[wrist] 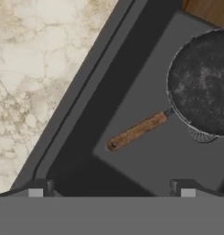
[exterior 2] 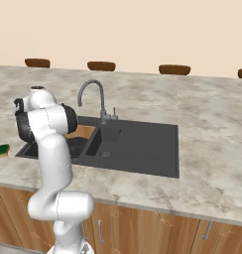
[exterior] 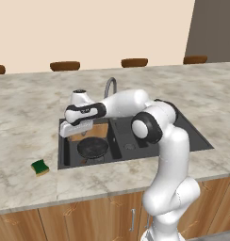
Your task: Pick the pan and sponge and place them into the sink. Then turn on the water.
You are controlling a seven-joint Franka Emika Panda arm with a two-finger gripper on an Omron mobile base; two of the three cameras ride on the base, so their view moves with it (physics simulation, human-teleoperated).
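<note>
Pan (wrist: 203, 82) in sink (wrist: 132, 59), beyond open fingers (wrist: 36, 188)

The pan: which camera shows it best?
The hand view: the pan lies close below in the sink, handle plain. The left base view shows it small in the basin; the right base view has it mostly hidden behind the arm.

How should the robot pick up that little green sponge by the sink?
Grip the sponge across its short sides, coming straight down from above. It lies flat on the marble counter left of the sink, apart from the rim, so nothing blocks its sides. The pincer is open, above the pan.
</note>
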